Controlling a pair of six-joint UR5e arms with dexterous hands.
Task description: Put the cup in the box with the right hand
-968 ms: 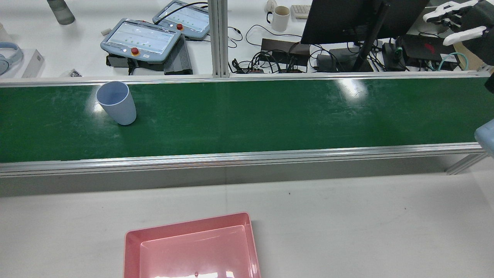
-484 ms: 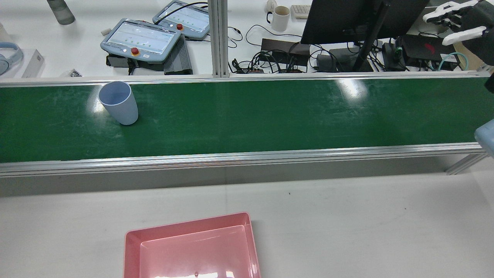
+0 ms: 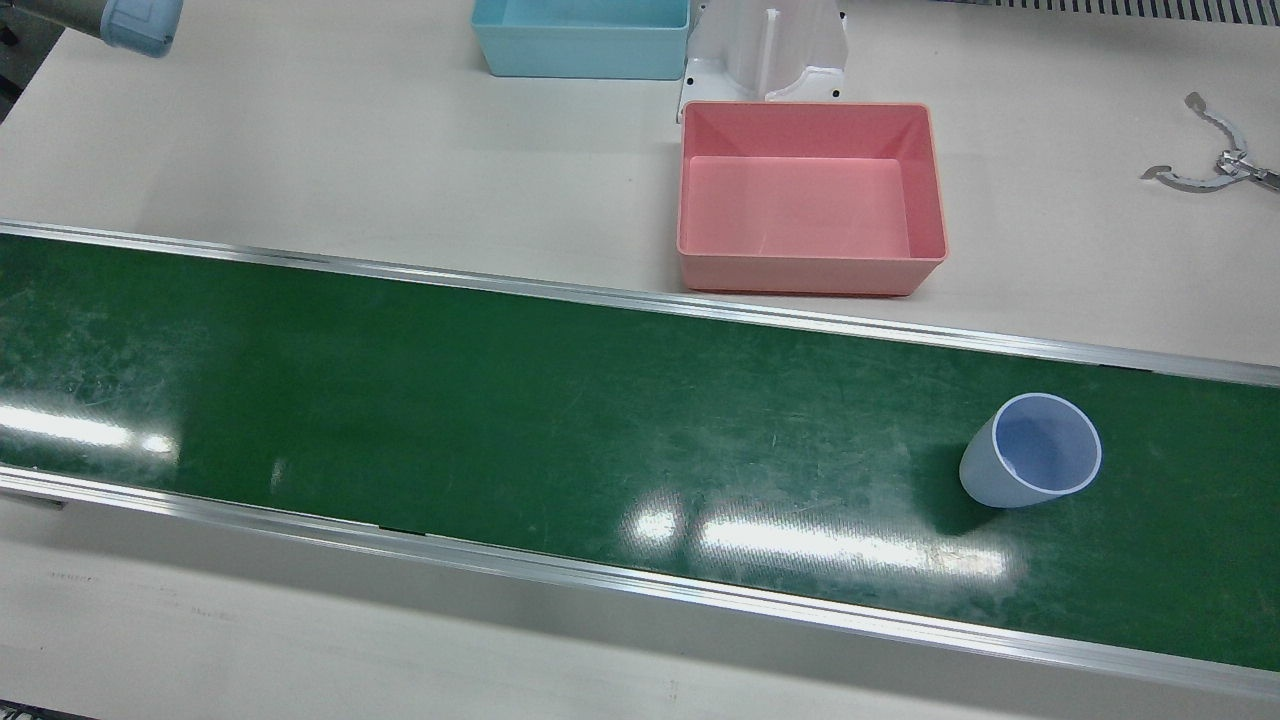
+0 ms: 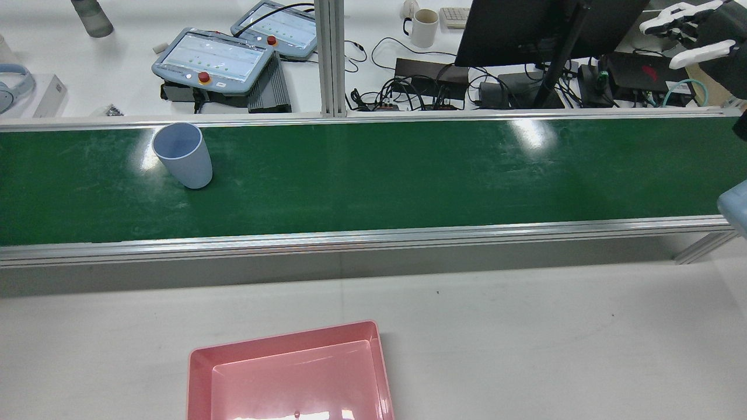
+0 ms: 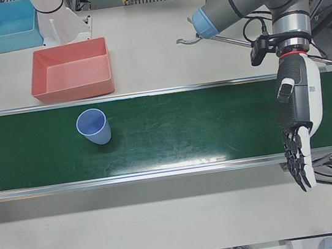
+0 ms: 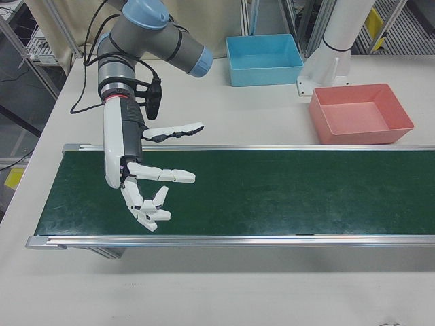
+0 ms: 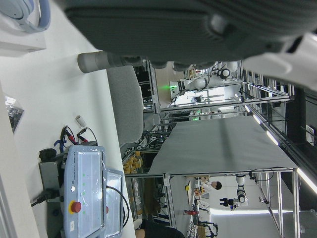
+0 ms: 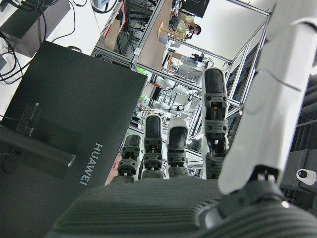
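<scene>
Right hand (image 6: 151, 187), white and segmented with black joints, hangs spread and empty over my end of the long green conveyor belt (image 3: 500, 400), fingers fanned apart and nothing between them. Left hand (image 5: 298, 143) dangles at the opposite end of the belt, fingers loosely extended forward, nearly level, and likewise holding nothing. From the rear view, the pale blue plastic tumbler (image 4: 182, 154) stands upright at about ten o'clock, near the far rail of the belt, while my hand sits at roughly two o'clock, well apart from it. The shallow pink rectangular plastic box (image 3: 810, 195) rests on the white tabletop (image 3: 300, 130) at six o'clock in that rear view, off the belt on the robot's side. My worry is the reach: the tumbler is tall, light and open-mouthed, so I judge a fingertip clipping its rim on approach could topple it and let it roll. If the belt is running, I could also mistime the closing and grab air.
</scene>
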